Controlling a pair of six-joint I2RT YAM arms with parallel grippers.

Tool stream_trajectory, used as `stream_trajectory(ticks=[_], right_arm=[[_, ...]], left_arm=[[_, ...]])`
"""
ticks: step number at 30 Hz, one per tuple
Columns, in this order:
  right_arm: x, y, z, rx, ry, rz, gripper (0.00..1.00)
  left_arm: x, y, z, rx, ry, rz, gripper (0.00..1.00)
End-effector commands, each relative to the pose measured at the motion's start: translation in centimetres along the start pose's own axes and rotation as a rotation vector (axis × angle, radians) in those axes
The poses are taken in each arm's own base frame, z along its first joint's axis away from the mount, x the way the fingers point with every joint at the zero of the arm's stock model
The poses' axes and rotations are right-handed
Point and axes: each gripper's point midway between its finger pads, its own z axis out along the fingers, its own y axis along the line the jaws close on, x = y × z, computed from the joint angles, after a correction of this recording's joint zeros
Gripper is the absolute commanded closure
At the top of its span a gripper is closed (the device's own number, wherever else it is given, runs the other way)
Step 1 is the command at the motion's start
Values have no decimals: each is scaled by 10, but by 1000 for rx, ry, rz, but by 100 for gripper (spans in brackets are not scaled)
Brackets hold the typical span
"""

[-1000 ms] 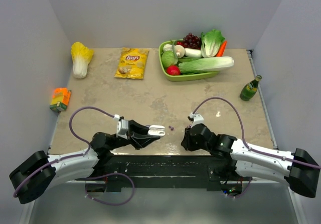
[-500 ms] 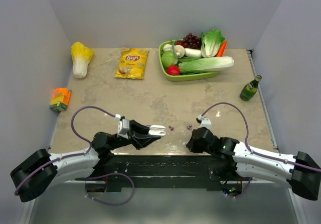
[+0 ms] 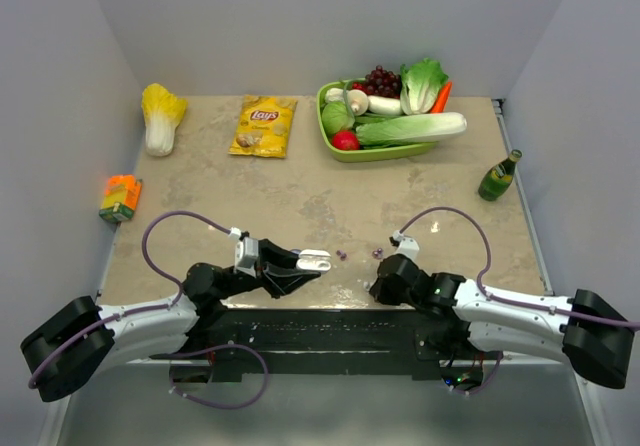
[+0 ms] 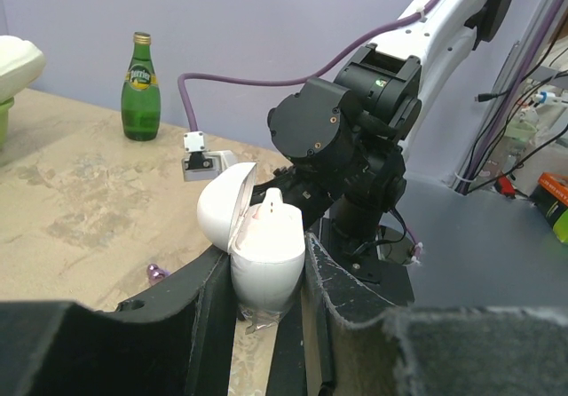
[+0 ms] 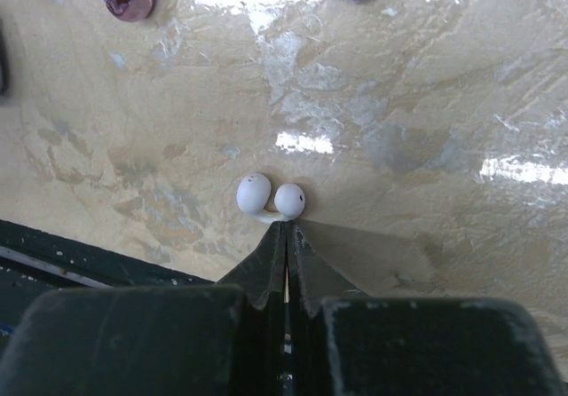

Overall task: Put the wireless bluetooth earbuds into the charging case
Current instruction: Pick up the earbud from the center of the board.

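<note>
White earbud (image 5: 266, 196), near table edge (image 5: 115, 239)

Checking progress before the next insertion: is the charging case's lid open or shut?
Open: the charging case, held in the left end effector, has its lid swung back, interior exposed.

Lay's on yellow chip bag (image 3: 263, 126); Perrier on green bottle (image 4: 141, 90) label; nothing else legible

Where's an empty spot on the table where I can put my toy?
The wide middle is bare, between chips, tray and case. So is the strip from juice box to chips, and between tray and bottle. It's crowded up front around the case and purple buds.
</note>
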Motion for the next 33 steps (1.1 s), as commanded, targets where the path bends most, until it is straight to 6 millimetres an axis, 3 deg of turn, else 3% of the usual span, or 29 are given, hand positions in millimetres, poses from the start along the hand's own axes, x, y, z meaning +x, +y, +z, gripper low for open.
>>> stream_trajectory(ticks=[1, 17, 21, 25, 30, 33], right_arm=[[-9, -7, 7, 59, -51, 4, 100], [-55, -10, 31, 97, -125, 8, 90], [-54, -4, 39, 90, -95, -38, 90], [-56, -3, 34, 91, -100, -14, 86], [-61, -4, 20, 60, -144, 29, 70], [-58, -2, 18, 42, -128, 27, 68]], left_arm=[[-6, -9, -14, 23, -72, 37, 100], [-3, -8, -15, 16, -57, 39, 100], [-2, -8, -15, 14, -54, 38, 100], [-1, -7, -16, 7, -51, 37, 100], [-1, -5, -16, -2, -49, 40, 100], [0, -5, -16, 0, -45, 37, 100]])
